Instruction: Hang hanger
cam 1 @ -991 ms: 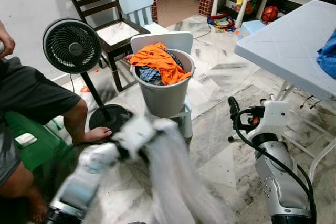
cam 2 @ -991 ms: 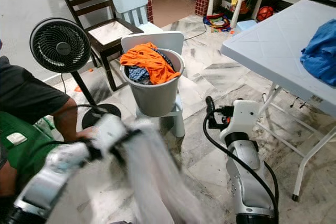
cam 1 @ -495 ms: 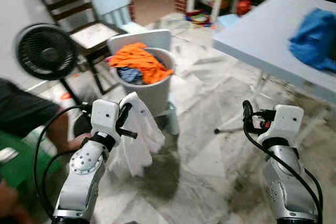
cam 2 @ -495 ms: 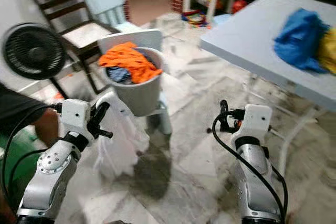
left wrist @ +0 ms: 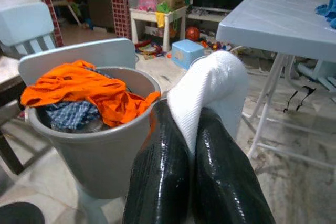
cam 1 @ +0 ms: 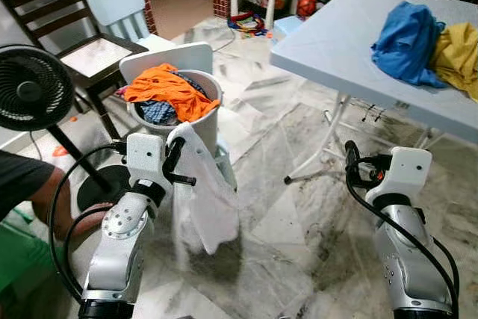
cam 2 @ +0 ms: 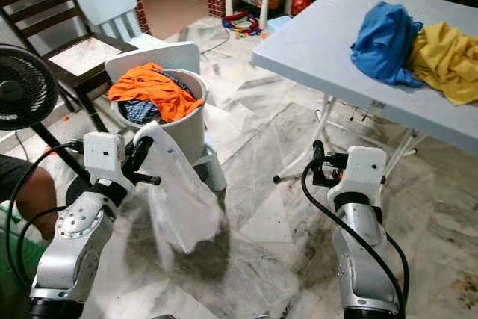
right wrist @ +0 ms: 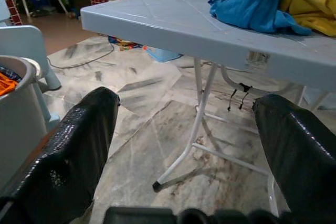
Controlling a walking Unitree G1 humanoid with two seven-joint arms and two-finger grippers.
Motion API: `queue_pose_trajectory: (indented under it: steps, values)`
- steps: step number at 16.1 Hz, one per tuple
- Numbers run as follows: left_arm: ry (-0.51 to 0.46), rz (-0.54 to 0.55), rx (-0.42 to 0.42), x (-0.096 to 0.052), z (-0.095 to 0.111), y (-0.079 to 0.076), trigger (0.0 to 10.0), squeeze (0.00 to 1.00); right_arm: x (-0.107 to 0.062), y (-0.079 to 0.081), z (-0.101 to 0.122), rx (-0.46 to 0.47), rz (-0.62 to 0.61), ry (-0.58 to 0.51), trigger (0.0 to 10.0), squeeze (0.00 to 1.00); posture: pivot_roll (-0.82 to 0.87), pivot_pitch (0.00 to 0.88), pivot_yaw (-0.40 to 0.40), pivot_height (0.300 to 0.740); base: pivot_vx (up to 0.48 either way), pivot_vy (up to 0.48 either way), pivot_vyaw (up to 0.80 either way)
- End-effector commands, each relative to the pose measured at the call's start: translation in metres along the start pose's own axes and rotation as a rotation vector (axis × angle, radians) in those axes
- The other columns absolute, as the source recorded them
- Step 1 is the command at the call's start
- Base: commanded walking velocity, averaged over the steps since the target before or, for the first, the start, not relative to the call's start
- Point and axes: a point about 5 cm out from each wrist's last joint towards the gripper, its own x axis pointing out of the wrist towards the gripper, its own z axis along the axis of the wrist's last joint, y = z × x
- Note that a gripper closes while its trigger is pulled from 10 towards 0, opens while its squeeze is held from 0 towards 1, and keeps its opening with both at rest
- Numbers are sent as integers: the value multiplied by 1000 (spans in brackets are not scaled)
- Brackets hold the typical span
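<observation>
Left eye view: left gripper (cam 1: 175,160) fingers are pinching white garment (cam 1: 205,199) beside laundry bucket (cam 1: 200,121); right gripper (cam 1: 351,163) is hovering spread, empty. Carrying step; hanger needed next.

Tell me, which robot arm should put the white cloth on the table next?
Probably the left. Its left gripper is shut on the white cloth. The right gripper is open and holds nothing, though it's nearer the table.

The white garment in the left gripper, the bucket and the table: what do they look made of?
White garment: soft thin fabric, draping limp from the left gripper. Bucket: probably matte grey plastic, smooth moulded rim. Table: seemingly pale plastic top with moulded lines, on thin white legs that look like metal.
</observation>
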Motion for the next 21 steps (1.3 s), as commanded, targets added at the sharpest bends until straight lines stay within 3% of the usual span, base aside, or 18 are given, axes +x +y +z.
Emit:
queue_pose_trajectory:
  steps: [1,7,10,15,21]
  values:
    - [-14,8,2,2,4,2,10000,0,1,1,0,-4,3,1,10000,0,-30,63,19,740,0,0,-800]
    - [-20,8,-56,5,5,0,10000,0,4,4,-1,1,16,1,10000,0,-34,52,14,740,0,0,-800]
    - [-22,0,-47,5,6,0,10000,0,4,5,0,3,16,0,10000,0,-34,52,15,740,0,0,-721]
    - [-17,-19,-58,7,5,-4,10000,0,4,5,-1,-2,14,6,10000,0,-37,51,14,740,0,0,0]
    - [-20,-26,-62,7,6,-3,10000,0,6,5,-1,-4,14,3,10000,0,-35,48,15,740,0,-305,0]
